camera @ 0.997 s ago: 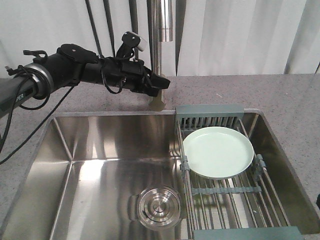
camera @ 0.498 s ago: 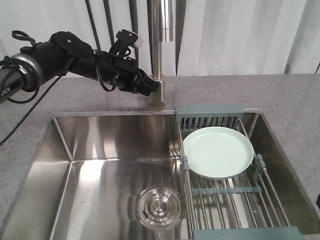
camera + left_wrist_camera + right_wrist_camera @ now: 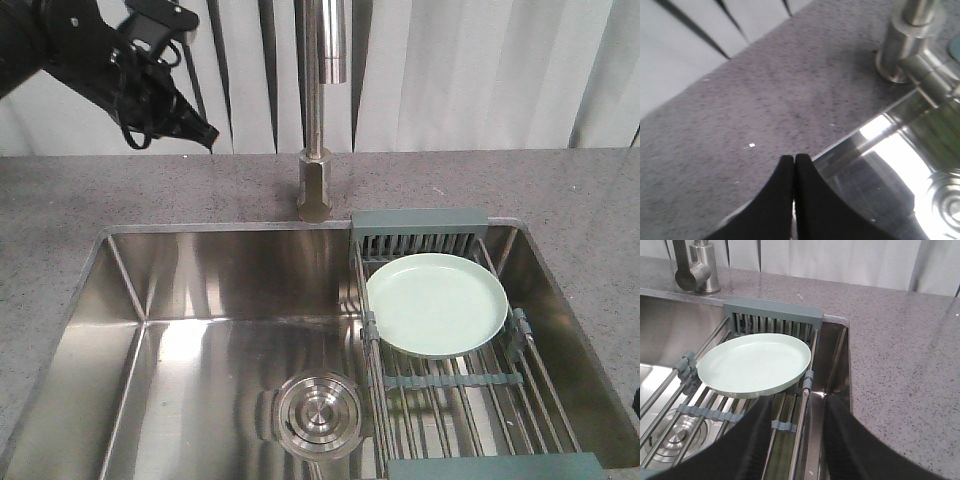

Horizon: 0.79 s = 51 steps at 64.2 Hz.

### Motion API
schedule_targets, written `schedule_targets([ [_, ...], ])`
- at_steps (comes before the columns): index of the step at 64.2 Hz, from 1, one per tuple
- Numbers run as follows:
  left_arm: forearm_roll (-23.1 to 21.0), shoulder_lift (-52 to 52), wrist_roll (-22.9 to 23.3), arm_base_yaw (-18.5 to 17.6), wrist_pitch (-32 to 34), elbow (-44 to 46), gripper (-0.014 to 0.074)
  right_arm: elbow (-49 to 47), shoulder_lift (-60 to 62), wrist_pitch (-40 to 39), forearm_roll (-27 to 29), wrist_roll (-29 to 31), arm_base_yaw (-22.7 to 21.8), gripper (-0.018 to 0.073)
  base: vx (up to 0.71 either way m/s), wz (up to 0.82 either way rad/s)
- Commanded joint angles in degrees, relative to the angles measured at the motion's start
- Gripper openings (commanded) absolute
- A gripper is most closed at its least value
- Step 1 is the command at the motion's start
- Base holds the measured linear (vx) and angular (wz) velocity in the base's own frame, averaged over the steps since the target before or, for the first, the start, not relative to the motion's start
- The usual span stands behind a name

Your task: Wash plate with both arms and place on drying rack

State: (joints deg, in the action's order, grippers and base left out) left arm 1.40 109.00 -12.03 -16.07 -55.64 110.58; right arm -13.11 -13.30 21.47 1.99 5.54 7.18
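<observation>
The pale mint-green plate [image 3: 435,303] lies flat on the steel rods of the drying rack [image 3: 455,395], which spans the right side of the sink. My left gripper [image 3: 203,134] hangs high at the back left, over the countertop and well away from the plate. Its fingertips [image 3: 793,159] are pressed together with nothing between them. In the right wrist view the plate [image 3: 755,362] lies just ahead and left of my right gripper [image 3: 799,410]. That gripper stands open over the rack's rods [image 3: 802,410] by the sink's right wall and holds nothing.
A steel faucet [image 3: 318,110] rises behind the sink, beside the rack's slotted box section [image 3: 420,231]. A round steel drain [image 3: 318,415] sits in the basin [image 3: 200,330]. Speckled grey countertop [image 3: 560,190] surrounds the sink; a white curtain hangs behind.
My left arm has swung up and to the left, away from the faucet base, to the top left corner. The plate and rack have not moved.
</observation>
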Motion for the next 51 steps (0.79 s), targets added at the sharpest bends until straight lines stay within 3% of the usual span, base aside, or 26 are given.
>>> schedule_targets([
  [1,5.1,-7.2,3.7,0.1,2.1,1.9,-0.0006,-1.4,-0.5,-4.0,0.0,0.1,-0.2,0.0256,0.00,0.00],
  [10,8.5,-12.2,5.9,0.1,2.4,1.0,-0.0006,-1.4,-0.5,-4.0,0.0,0.1,-0.2,0.0256,0.00,0.00],
  [18,11.0,-17.6,7.6,0.1,6.1,-6.3,-0.0006,-1.4,-0.5,-4.0,0.0,0.1,-0.2,0.0256,0.00,0.00],
  [32,10.7,-31.1,8.2,0.1,17.3,-27.1,-0.0006,-1.4,-0.5,-4.0,0.0,0.1,-0.2,0.0256,0.00,0.00],
  [51,10.7,-51.6,14.9,0.1,34.4,-55.0,-0.0006,-1.4,-0.5,-4.0,0.0,0.1,-0.2,0.0256,0.00,0.00],
])
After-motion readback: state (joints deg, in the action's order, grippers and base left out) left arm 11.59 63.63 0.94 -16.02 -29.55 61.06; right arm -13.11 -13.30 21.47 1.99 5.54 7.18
